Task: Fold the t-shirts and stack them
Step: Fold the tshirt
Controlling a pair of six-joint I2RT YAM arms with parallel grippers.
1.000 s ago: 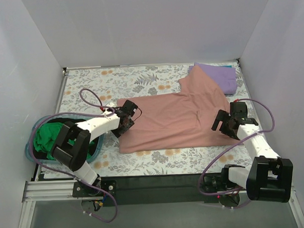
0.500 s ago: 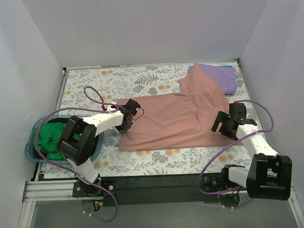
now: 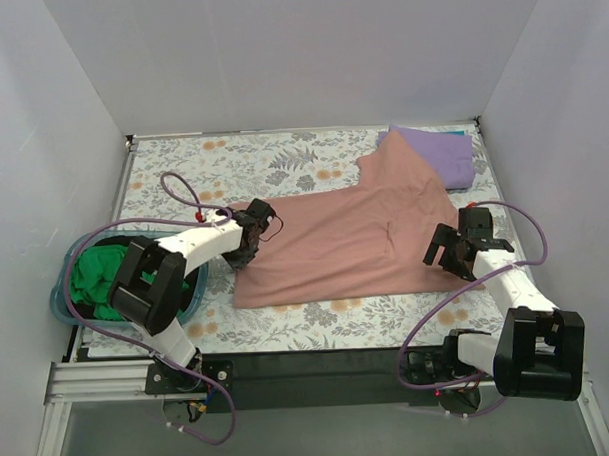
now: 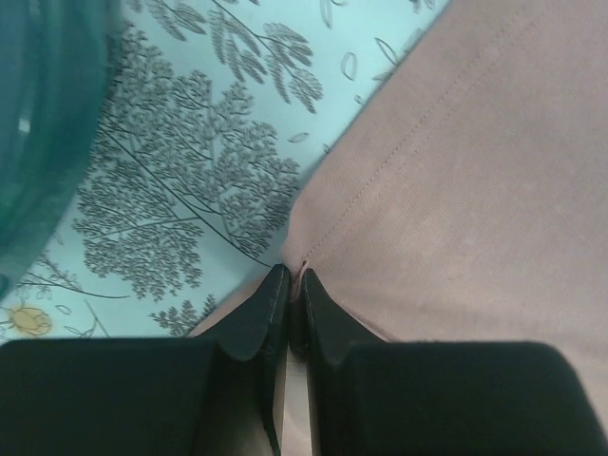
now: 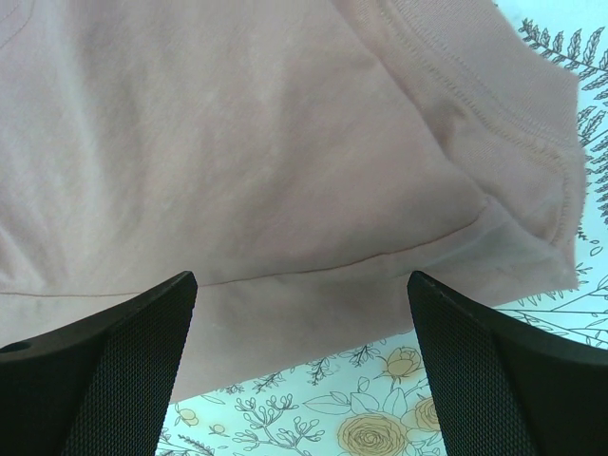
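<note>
At the lower left of the top view, the bright green t-shirt is lying bunched in the teal basket, not yet handled. Just right of it, the left gripper, which was standing spread a second ago, is now pinching the left hem edge of the dusty-pink t-shirt, its fingers pressed together on the cloth. The shirt's near-left corner is already shifting slightly, as the edge is being tugged outward to the left. At the lower right, the right gripper is staying spread wide, hovering over the pink sleeve and side seam and gripping nothing. The pink shirt is lying flat across the centre of the floral table. At the upper right, the lavender-purple t-shirt is sitting folded, partly under the pink sleeve.
</note>
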